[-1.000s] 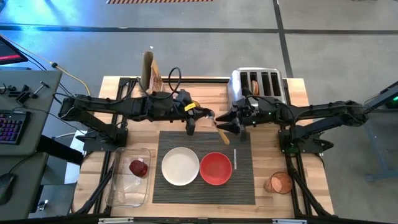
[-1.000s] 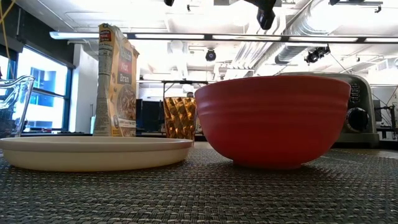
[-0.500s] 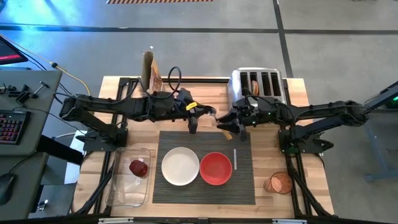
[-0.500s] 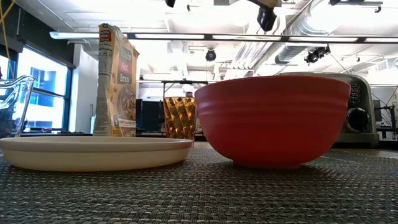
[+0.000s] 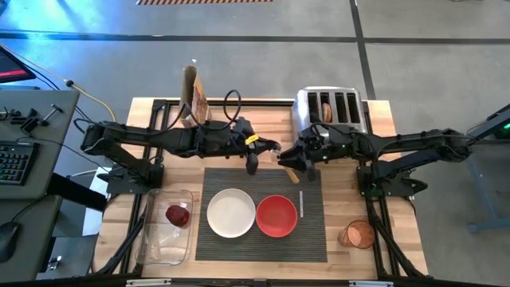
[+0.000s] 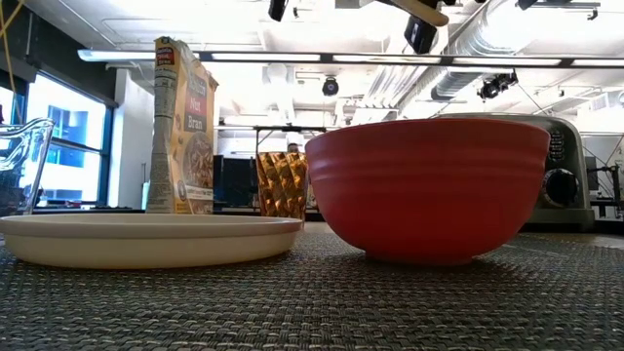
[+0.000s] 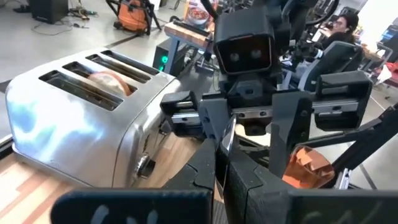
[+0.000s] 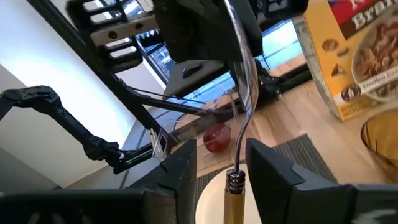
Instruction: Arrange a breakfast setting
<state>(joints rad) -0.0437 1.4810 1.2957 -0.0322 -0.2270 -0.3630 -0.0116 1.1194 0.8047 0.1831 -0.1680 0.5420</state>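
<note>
**Spoon held between the two pincers above the mat's far edge**

Containers. The clear plastic tray (image 5: 168,226) lay on the worktop (image 5: 159,112) off the mat's left side, near-left of the left pincer; it held the dark red fruit (image 5: 178,214). The red bowl (image 5: 276,215) and the white plate (image 5: 231,212) stood side by side on the ribbed mat (image 5: 311,239), just nearer the front edge than both pincers; both looked empty from above. In the low view the bowl (image 6: 429,185) stood right of the plate (image 6: 146,239), apart from it. The toaster (image 5: 328,109) stood just behind the right pincer, with a bagel half (image 5: 326,111) in one slot; the left wrist view showed the same toaster (image 7: 81,130) with the bagel half (image 7: 106,81) in a slot. An amber drinking glass stood on the worktop, near-right of the right pincer, clear of the mat.

Arms. Both arms reached level toward the middle of the worktop, over the mat's far edge. The right pincer (image 5: 293,160) was closing on the spoon's wooden handle (image 8: 232,199); its own wrist view showed the spoon (image 8: 242,106) running forward from between the fingers (image 8: 273,168). The left pincer (image 5: 253,162) pointed nearly level, just left of the right one. Its fingers were closed. The low view showed the wooden handle (image 6: 419,10) tilted high overhead.
</note>
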